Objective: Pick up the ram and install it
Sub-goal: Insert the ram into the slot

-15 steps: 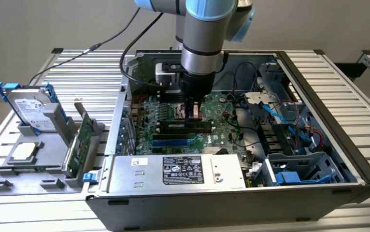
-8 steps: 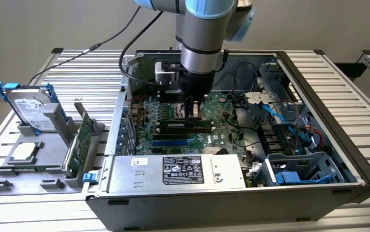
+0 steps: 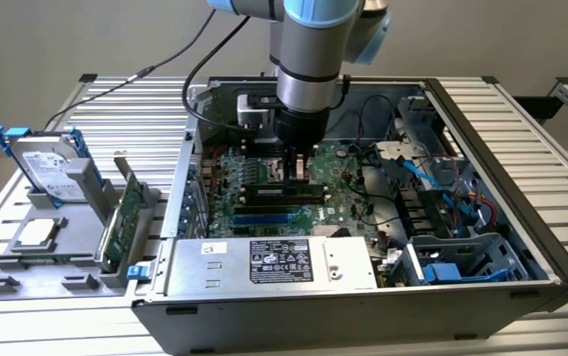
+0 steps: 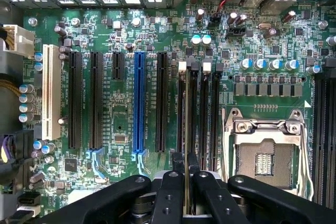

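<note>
My gripper (image 3: 298,175) is down inside the open computer case (image 3: 491,111), over the memory slots of the green motherboard (image 3: 227,202). In the wrist view the gripper (image 4: 186,178) is shut on the ram (image 4: 186,114), which I see edge-on as a thin strip between the black fingers (image 4: 170,192). The stick runs along one of the black memory slots (image 4: 209,119) beside the CPU socket (image 4: 265,150), and I cannot tell whether it is seated. In the exterior view the ram (image 3: 282,192) lies as a dark, narrow bar just under the fingertips.
The power supply (image 3: 274,261) fills the case's near side, and a drive cage (image 3: 452,259) with blue and red cables (image 3: 417,174) is at the exterior view's right. Outside, on the left, a grey holder (image 3: 56,259) carries a hard drive (image 3: 52,172) and a green expansion card (image 3: 123,219).
</note>
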Tool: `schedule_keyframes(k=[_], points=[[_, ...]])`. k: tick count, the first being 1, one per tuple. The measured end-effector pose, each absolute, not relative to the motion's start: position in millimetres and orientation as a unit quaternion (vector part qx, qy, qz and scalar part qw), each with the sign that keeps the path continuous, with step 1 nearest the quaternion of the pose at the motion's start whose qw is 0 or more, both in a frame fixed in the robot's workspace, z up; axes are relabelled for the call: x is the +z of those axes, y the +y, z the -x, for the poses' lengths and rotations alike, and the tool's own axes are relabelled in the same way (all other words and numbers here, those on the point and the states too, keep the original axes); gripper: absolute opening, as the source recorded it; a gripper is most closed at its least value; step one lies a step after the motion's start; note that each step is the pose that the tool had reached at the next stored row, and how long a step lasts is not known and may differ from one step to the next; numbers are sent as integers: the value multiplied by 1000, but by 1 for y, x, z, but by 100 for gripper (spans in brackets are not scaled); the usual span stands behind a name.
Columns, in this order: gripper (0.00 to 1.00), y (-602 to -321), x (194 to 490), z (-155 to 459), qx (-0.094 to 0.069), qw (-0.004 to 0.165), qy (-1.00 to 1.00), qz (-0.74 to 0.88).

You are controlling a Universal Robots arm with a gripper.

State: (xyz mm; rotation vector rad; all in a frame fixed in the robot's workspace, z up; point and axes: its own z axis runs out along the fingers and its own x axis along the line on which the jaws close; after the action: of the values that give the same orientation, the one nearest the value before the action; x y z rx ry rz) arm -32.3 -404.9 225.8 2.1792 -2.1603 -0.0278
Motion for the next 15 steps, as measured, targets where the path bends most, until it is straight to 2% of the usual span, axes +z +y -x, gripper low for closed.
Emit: schedule_keyframes(k=[15], points=[[14,-405,226,34,0,33,-703,-711]])
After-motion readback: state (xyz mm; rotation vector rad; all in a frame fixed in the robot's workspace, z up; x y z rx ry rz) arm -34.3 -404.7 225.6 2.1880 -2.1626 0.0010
